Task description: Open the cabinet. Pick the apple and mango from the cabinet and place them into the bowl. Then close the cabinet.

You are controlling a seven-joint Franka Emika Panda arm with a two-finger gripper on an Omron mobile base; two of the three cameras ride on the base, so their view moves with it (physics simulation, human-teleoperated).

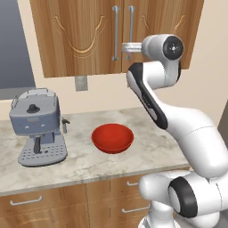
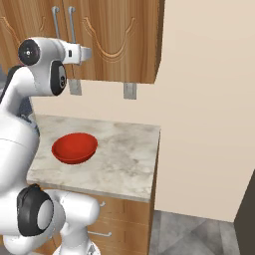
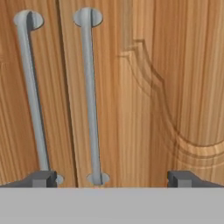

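The left base view shows the wall cabinet [image 1: 84, 35] mounted above a marble counter [image 1: 80, 162], both of its doors shut. The gripper [image 1: 128, 49] is held level in front of the cabinet, near the lower ends of the two vertical bar handles [image 1: 116, 33] at the middle seam. On the counter below, the red bowl [image 1: 112, 138] is seen sitting upright near the middle, well apart from the cabinet. To its left a grey coffee machine [image 1: 39, 127] stands, apart from the bowl. A wall outlet [image 1: 81, 83] is set between cabinet and counter, and wooden drawers [image 1: 44, 202] with small horizontal handles run under the counter's near edge. A dark window [image 1: 15, 49] is visible at the far left.

In the right base view the counter [image 2: 124, 154] is shown ending at its right in a bare beige wall [image 2: 209, 99], with the bowl [image 2: 74, 148] near the counter's left part and two outlets [image 2: 129, 90] under the cabinet [image 2: 119, 40]. The coffee machine is hidden there behind the arm.

The hand view gives the closest look at the doors: both handles [image 3: 89, 96] are seen running vertically, with the carved arch line [image 3: 162, 113] to their right. The fingertips [image 3: 183, 178] are spread wide apart, with nothing between them, and the right-hand handle's lower end is framed between them. Whether the tips touch the door cannot be told. The cabinet's contents are hidden by the shut doors.
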